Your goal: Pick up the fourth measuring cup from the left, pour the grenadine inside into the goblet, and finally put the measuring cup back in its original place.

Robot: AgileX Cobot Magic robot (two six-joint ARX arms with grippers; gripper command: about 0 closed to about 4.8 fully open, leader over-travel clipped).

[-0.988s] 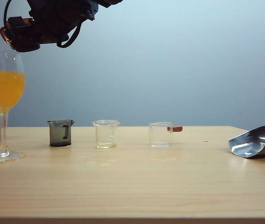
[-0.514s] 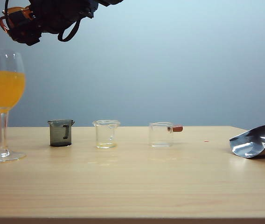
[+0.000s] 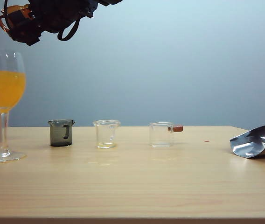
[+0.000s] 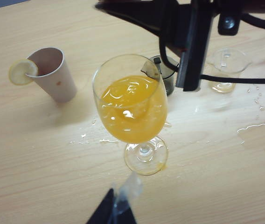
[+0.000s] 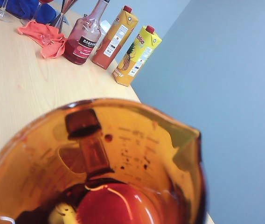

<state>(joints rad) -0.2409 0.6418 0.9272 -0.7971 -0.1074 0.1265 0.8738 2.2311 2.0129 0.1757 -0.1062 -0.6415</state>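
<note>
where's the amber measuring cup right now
It's off the table, held by the right gripper at the top left of the exterior view, above the goblet of orange juice. The amber cup fills the right wrist view, red grenadine at its bottom.

The table (image 3: 137, 177) is pale wood-grain laminate, smooth with a soft sheen, and wet with clear droplets near the goblet (image 4: 131, 105), which is thin, glossy clear glass. The fourth measuring cup (image 5: 123, 154) is translucent amber, glossy, with faint graduation marks, and the grenadine (image 5: 116, 205) in it shines a wet red. A metal scoop looks mirror-bright, and the paper cup (image 4: 52, 74) looks matt.
</note>
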